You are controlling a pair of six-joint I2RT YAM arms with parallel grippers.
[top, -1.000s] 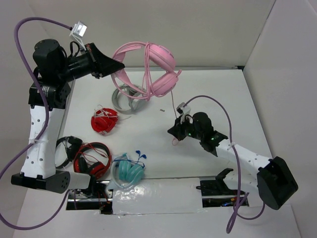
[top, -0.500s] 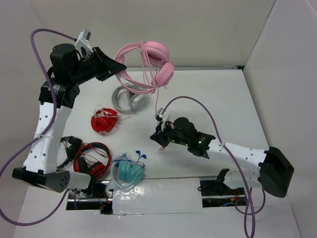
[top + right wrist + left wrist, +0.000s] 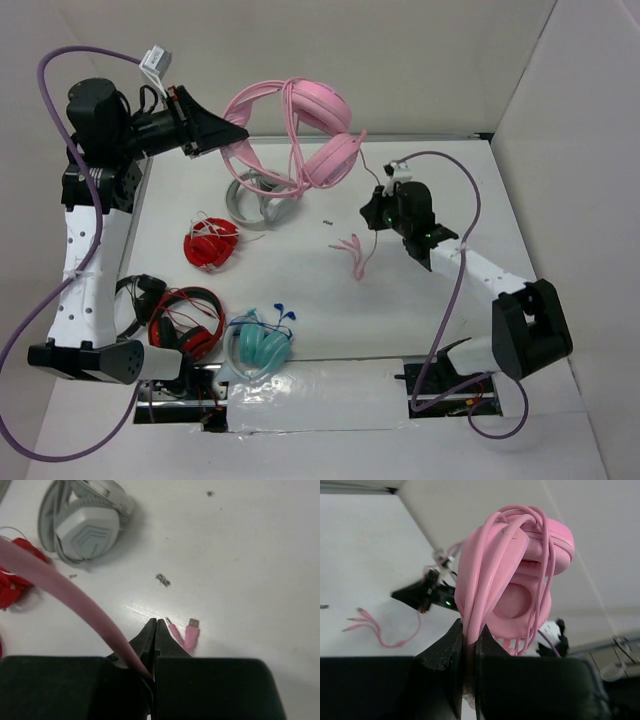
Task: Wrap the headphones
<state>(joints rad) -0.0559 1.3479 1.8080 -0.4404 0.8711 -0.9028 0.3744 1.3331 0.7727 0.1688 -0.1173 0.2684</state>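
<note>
The pale-pink headphones (image 3: 322, 120) hang in the air above the far side of the table, with several cable loops wound over the headband and earcups (image 3: 520, 555). My left gripper (image 3: 238, 134) is shut on the headband (image 3: 469, 630). My right gripper (image 3: 371, 214) is low over the table to the right of the headphones, and it is shut on the thin pink cable (image 3: 75, 592), which runs into the base of its jaws. The cable's tail and plugs (image 3: 351, 248) lie on the table just past the right fingertips (image 3: 186, 632).
Grey-white headphones (image 3: 250, 202) lie under the held pair, also in the right wrist view (image 3: 85, 522). Red headphones with a white cable, red-and-black headphones (image 3: 187, 320) and teal headphones (image 3: 260, 345) sit at the front left. Walls close the back and right.
My right gripper has moved from the middle of the table back toward the far side, still holding the cable. The cable's plug end now lies on the table. The headphones swung slightly.
</note>
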